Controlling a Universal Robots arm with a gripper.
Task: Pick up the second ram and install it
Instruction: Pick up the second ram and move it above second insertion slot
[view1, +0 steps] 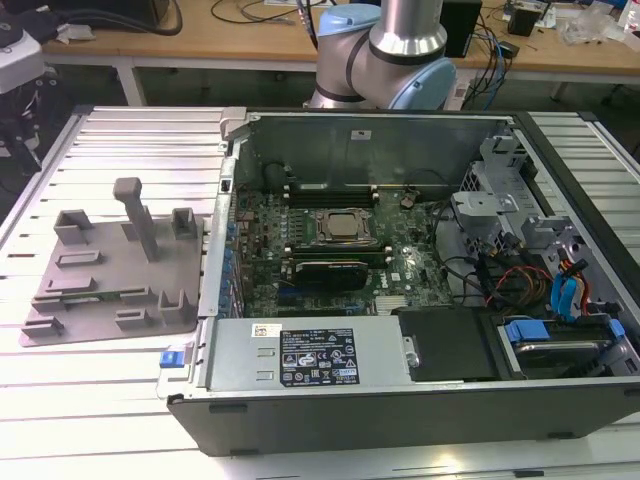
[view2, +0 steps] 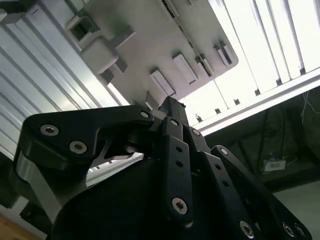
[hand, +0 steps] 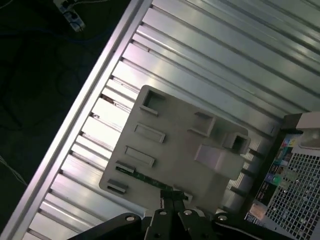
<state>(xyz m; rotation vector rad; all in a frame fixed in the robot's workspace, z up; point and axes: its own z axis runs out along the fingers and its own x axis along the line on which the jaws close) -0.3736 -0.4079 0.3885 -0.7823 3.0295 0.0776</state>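
The single gripper (hand: 168, 196) has its two fingertips drawn together with nothing between them; in the second wrist view the same gripper (view2: 169, 103) tapers to one closed tip. It hangs over the one grey tray (hand: 175, 142), pointing at the tray's edge. The second ram (hand: 150, 180), one thin green stick, stands on its edge in slotted holders there, well below the fingertips and not gripped. In the exterior view that stick (view1: 100, 294) shows as a green strip near the front edge of the tray (view1: 95, 245), well apart from the computer. The tray carries several low rectangular holders and one tall post (view1: 137, 218). It rests on the slatted metal table (view1: 110, 400), towards the exterior view's left. Just beside it, on the exterior view's right, lies one open computer case (view1: 300, 425) with its side panel off. Inside are one motherboard (view1: 405, 262), one square metal CPU socket (view1: 343, 226) near the middle of the board, and one long black card (view1: 325, 271) just in front of the socket. One labelled power supply (view1: 300, 357) runs along the near wall. The arm (view1: 405, 40) rises behind the case.
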